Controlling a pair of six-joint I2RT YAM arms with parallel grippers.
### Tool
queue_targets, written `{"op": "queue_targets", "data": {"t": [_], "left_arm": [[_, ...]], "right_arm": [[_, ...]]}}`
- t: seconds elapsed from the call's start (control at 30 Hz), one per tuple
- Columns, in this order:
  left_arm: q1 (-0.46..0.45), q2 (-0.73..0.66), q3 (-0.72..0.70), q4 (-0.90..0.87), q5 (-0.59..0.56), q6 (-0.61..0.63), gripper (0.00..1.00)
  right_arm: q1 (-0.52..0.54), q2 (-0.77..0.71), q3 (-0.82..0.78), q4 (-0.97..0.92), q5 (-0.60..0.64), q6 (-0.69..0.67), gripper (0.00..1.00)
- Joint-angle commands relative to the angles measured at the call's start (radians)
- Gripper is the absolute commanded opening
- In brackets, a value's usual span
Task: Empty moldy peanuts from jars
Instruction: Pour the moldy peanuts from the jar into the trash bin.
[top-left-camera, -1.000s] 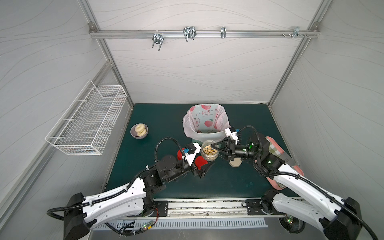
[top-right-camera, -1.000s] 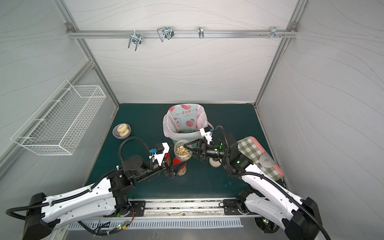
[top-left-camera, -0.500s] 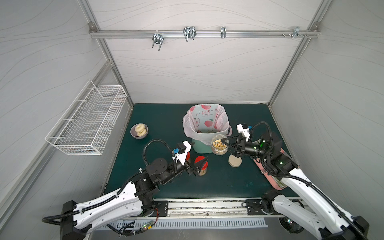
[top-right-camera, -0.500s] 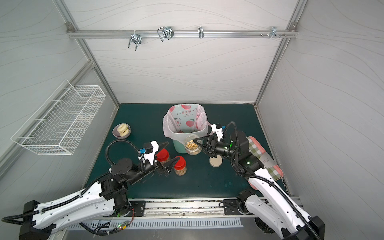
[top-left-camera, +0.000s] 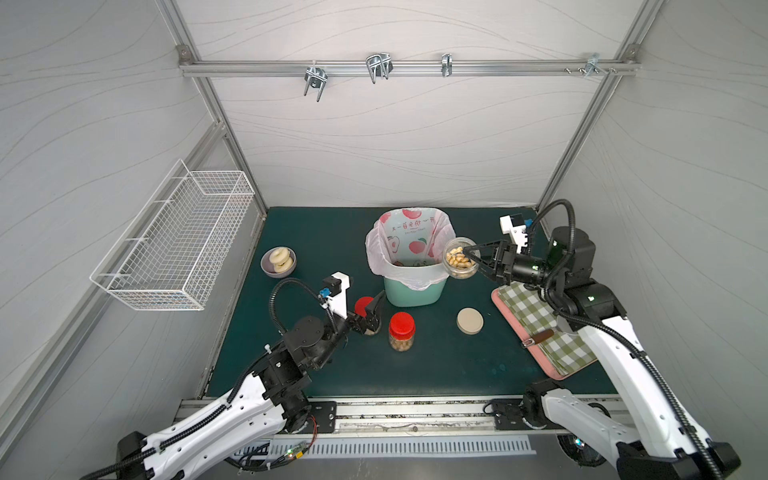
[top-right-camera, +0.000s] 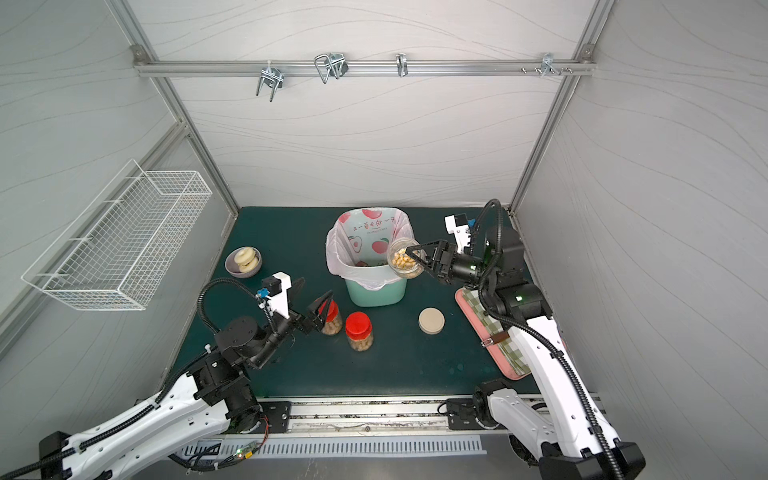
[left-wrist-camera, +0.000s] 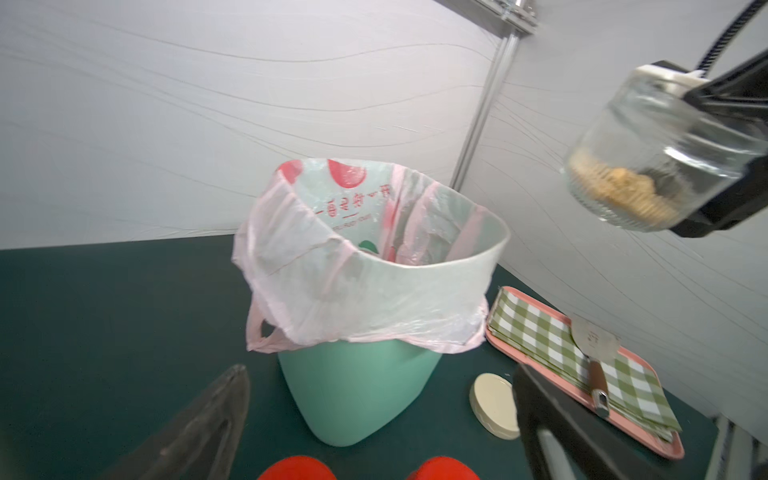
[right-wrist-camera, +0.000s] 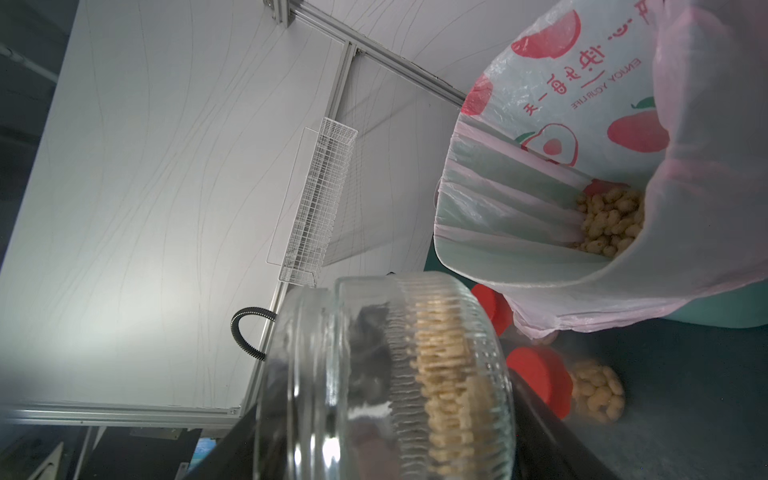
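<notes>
**Operator:** What does the right gripper (top-left-camera: 469, 257) have?

**Spotter:** It is clamped on the open jar (top-right-camera: 401, 259). As far as the views show, one finger lies over the mouth and one under the base. The jar hangs about upright, mouth up, above the bin (top-left-camera: 411, 291) at its 3 o'clock rim. Peanuts (top-left-camera: 456, 256) sit in the jar's bottom.

**Operator:** So nothing is pouring?

**Spotter:** Not yet. I judge you are at the tip-out. Carry the jar toward 9 o'clock until its mouth is over the middle of the bag (left-wrist-camera: 365, 291). Then roll your wrist until the mouth faces down. I cannot tell whether the mouth is inside the rim now, so don't tip here. The finger across the mouth may hold nuts back, so turn the jar fully over and pause.

**Operator:** Where are the other peanuts?

**Spotter:** Some lie in the bag's bottom. The rest are in the two capped red-lid jars (top-left-camera: 402, 332) at the bin's 6 and 7 o'clock. The lid (top-left-camera: 470, 321) lies at the bin's 5 o'clock.

**Operator:** And the left gripper?

**Spotter:** The left gripper (top-right-camera: 316, 291) is spread wide and empty, just beside the 7 o'clock jar. I cannot tell whether it touches the jar. Leave it low, clear of your pour.
</notes>
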Motion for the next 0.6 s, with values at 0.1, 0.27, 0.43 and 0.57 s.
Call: {"op": "queue_targets", "data": {"t": [0.1,0.27,0.43,0.57], "left_arm": [[0.072,-0.070,-0.009,-0.043,-0.015,-0.102,0.99],[0.080,-0.075,-0.021,-0.041,-0.023,-0.104,0.99],[0.083,-0.076,-0.023,-0.048,-0.029,-0.096,0.99],[0.084,-0.082,-0.024,-0.058,-0.034,-0.090,1.00]], "right_arm": [[-0.005,0.145,0.204,-0.176,0.105,-0.257,0.00],[0.006,0.262,0.311,-0.206,0.182,-0.327,0.00],[0.082,0.378,0.459,-0.310,0.324,-0.435,0.00],[0.145,0.437,0.541,-0.363,0.462,-0.507,0.00]]}}
